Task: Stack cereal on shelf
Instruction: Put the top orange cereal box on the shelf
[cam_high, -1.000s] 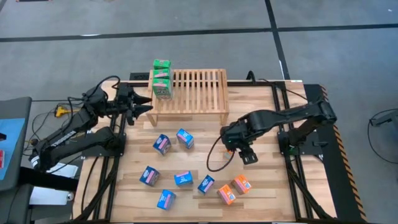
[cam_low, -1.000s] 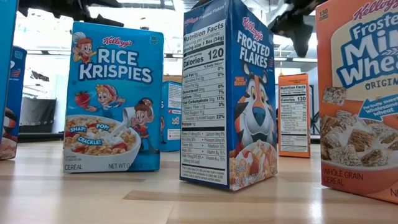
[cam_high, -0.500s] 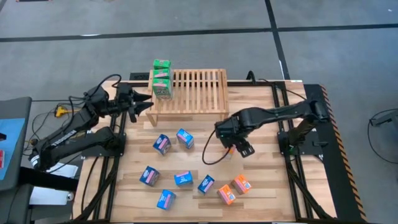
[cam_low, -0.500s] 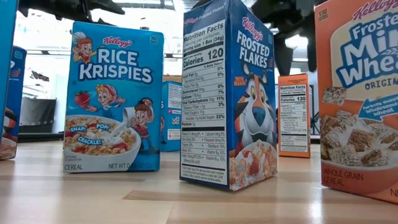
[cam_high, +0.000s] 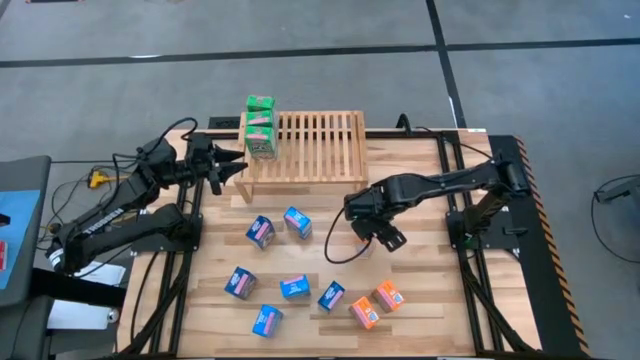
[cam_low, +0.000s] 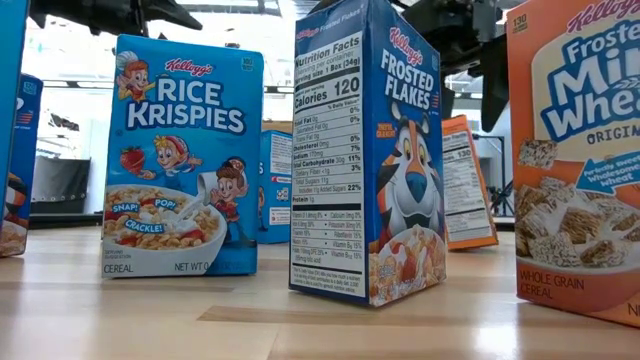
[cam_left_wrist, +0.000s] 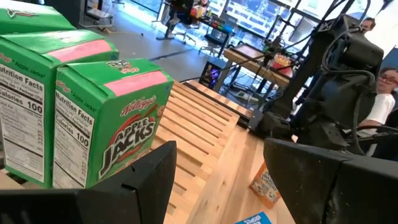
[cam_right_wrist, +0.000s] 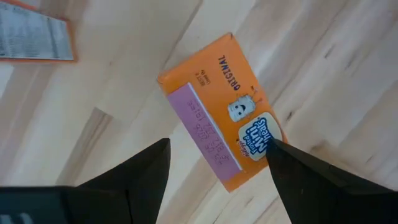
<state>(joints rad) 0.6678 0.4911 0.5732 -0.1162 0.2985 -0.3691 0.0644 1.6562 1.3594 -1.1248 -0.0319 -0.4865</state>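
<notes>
I've got the right gripper (cam_high: 372, 233) down over the table (cam_high: 420, 310) just in front of the low light-wood slatted shelf (cam_high: 310, 145), hovering above a small orange cardboard cereal box (cam_right_wrist: 219, 118) that's tipped off vertical; the low view shows it leaning. Fingers (cam_right_wrist: 134, 171) stand wide apart either side of it in the right wrist view, nothing held, and I can't tell if a pad is already touching cardboard. The left gripper (cam_high: 232, 170) waits at the shelf's left end, jaws parted and empty, right beside the green Apple Jacks cereal boxes (cam_high: 260, 125) already stacked at that end. The rest of the cereal is loose on the table in front of the shelf: blue boxes (cam_high: 262, 231) spread across the middle, and two more orange boxes (cam_high: 377, 303) nearer the front on the right. Step in hand, imo: get a clean pinch on the leaning orange box. To do that well I'd square the wrist w/ the box's long sides first, so the pads meet the two broad flat faces and not a corner. Come down slow, centre the box between the fingers, close gently, as thin cardboard will crush or squirt out if hit off-centre. Risk: nudging it flat before closing. Then lift straight up and clear the shelf's front edge before moving across.
</notes>
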